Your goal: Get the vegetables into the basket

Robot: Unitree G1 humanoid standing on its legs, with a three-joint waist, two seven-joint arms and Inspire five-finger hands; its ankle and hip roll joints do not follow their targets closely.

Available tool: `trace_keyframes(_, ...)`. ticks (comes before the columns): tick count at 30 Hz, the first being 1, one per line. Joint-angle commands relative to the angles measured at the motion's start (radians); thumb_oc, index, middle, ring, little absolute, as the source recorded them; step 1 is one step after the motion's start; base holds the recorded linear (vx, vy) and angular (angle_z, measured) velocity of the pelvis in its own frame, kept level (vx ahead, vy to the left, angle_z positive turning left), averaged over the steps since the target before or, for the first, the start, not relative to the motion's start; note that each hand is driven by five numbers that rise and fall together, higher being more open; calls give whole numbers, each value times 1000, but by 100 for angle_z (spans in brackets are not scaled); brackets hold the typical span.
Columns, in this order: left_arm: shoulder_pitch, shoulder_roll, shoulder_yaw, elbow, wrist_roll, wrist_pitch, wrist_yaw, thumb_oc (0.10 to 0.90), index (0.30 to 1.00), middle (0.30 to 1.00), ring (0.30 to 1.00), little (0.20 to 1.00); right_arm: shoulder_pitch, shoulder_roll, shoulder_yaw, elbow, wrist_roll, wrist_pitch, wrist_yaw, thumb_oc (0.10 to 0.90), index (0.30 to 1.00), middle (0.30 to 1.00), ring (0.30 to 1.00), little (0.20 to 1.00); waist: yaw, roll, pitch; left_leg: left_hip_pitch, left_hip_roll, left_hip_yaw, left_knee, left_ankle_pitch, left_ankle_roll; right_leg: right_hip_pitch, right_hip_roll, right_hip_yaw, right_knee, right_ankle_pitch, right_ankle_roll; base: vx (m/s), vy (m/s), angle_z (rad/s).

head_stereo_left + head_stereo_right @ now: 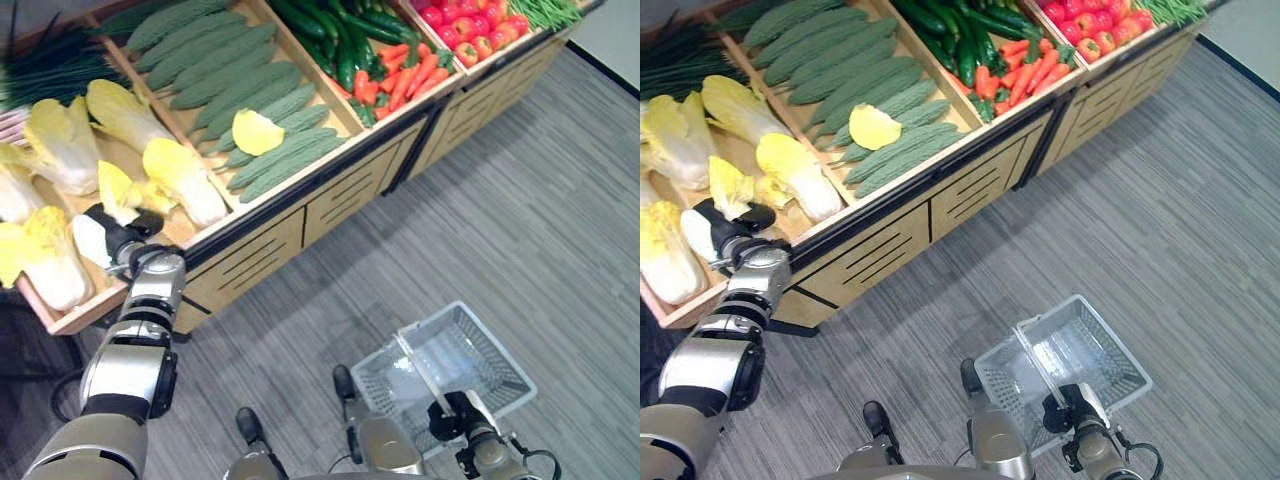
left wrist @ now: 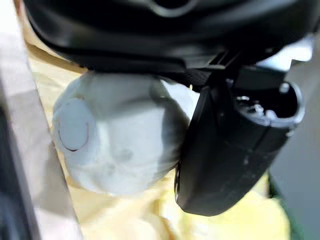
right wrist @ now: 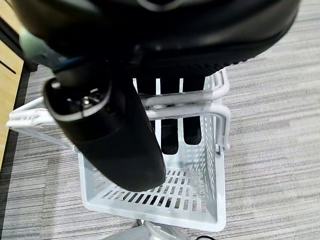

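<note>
Several napa cabbages [image 1: 180, 175] lie in the left bin of a wooden produce stand. My left hand [image 1: 122, 240] reaches into that bin near its front edge, its fingers curled round the white base of one small cabbage [image 1: 115, 190]. The left wrist view shows that pale stalk end [image 2: 115, 145] pressed against my thumb [image 2: 235, 150]. My right hand [image 1: 455, 412] is low at the right, shut on the handle [image 3: 185, 102] of a white plastic basket [image 1: 400, 338]. The basket hangs over the floor with nothing in it.
Further bins along the stand hold bitter gourds [image 1: 230, 80], cucumbers [image 1: 340, 40], carrots [image 1: 400, 75], red apples [image 1: 470, 25] and green beans [image 1: 545, 10]. Chives [image 1: 50, 65] lie at the back left. The stand's wooden front [image 1: 300, 215] faces grey striped floor [image 1: 500, 220].
</note>
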Motion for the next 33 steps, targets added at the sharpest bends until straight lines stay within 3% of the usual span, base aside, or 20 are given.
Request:
trace_keyframes(1,-19,45,41,-324,161,-127,138,400,300,300,300,300,68,-36,-51,0,11,-16,-12,400,300,300,300,300,12,-23,-20,26,53,-82,1,-10,-72,-26,-52,-4,67,-79,68,-31,-10,15)
trace_keyframes(2,-13,40,50,-388,179,-134,139,400,300,300,300,300,74,-33,-58,-1,11,-15,-11,400,300,300,300,300,14,-25,-21,25,52,-84,1,-12,-71,-25,-53,-5,68,-80,68,-25,8,24)
trace_keyframes(3,36,3,57,-564,215,-175,102,400,300,300,300,300,82,-33,-74,4,11,-17,-11,400,300,300,300,300,16,-25,-24,29,47,-90,1,-17,-68,-15,-59,-8,66,-80,70,-17,17,23)
trace_keyframes(5,105,1,52,-673,180,-255,19,400,300,300,300,300,91,-31,-92,-4,14,-20,-7,400,300,300,300,300,20,-23,-28,28,42,-93,1,-18,-65,-11,-65,-12,64,-78,72,-18,27,12)
trace_keyframes(8,250,-7,50,-795,-112,-430,-220,400,300,300,300,300,106,-41,-118,-16,16,-16,3,400,300,300,300,300,26,-11,-37,32,32,-97,1,-20,-62,-4,-74,-12,58,-73,75,-18,45,5)
trace_keyframes(10,323,-40,36,-871,-305,-466,-370,400,300,300,300,300,118,-42,-121,-37,2,-13,16,400,300,300,300,300,26,-6,-46,33,29,-100,1,-20,-59,-1,-80,-10,53,-69,75,2,36,3)
trace_keyframes(13,444,-61,-18,-956,-531,-445,-592,400,300,300,300,300,134,-45,-144,-40,-11,-10,41,400,300,300,300,300,29,5,-59,35,19,-109,1,-21,-54,10,-90,-19,47,-66,75,2,25,7)
trace_keyframes(14,444,-61,-18,-956,-531,-445,-592,400,300,300,300,300,134,-45,-144,-40,-11,-10,41,400,300,300,300,300,29,5,-59,35,19,-109,1,-21,-54,10,-90,-19,47,-66,75,-21,29,11)
trace_keyframes(15,509,-74,-42,-973,-654,-418,-705,400,300,300,300,300,138,-45,-153,-43,-16,-12,50,400,300,300,300,300,30,8,-60,37,14,-112,1,-21,-53,16,-95,-22,44,-63,76,-22,26,13)
trace_keyframes(17,541,-69,-50,-973,-678,-407,-740,400,300,300,300,300,137,-46,-156,-44,-18,-14,57,400,300,300,300,300,32,11,-63,37,11,-115,1,-22,-51,17,-98,-21,41,-62,77,-15,21,10)
trace_keyframes(21,716,-56,-104,-930,-797,-307,-919,400,300,300,300,300,142,-42,-178,-34,-24,-19,78,400,300,300,300,300,42,15,-71,45,4,-112,1,-23,-46,28,-104,-19,33,-57,79,-4,10,3)
trace_keyframes(26,786,-33,-141,-916,-822,-266,-984,400,300,300,300,300,140,-42,-181,-6,-28,-19,87,400,300,300,300,300,48,18,-76,56,-1,-107,1,-25,-41,36,-109,-12,31,-59,79,0,0,0)
trace_keyframes(33,798,-17,-147,-929,-801,-263,-999,400,300,300,300,300,132,-45,-194,4,-19,-22,83,400,300,300,300,300,59,6,-63,78,-15,-89,51,-47,-27,49,-119,1,46,-73,81,7,10,-3)
